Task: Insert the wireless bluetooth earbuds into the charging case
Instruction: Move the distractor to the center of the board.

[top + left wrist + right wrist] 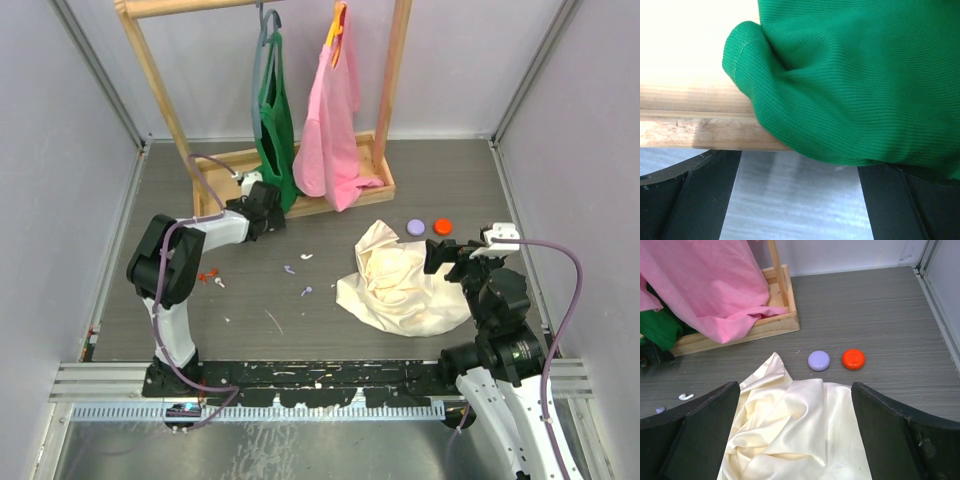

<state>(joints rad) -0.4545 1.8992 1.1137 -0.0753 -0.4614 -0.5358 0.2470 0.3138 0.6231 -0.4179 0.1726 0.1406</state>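
Observation:
Two tiny pale lavender earbuds [289, 269] [307, 291] lie on the grey table between the arms; one also shows at the left edge of the right wrist view [660, 410]. A round lavender charging case [416, 227] [818, 360] lies shut beyond a cream cloth, with an orange round case [443, 227] [853, 359] beside it. My left gripper [262, 205] [800, 200] is open and empty, close against the wooden rack base and the green garment. My right gripper [440, 255] [795, 440] is open and empty above the cream cloth, short of the cases.
A wooden clothes rack [230, 165] [690, 125] holds a green garment [275, 130] [860, 75] and a pink one [330, 140] [710, 285]. A crumpled cream cloth [400, 280] [790, 425] lies at right. A white piece [306, 257] [686, 396] and small red bits [205, 275] lie on the table.

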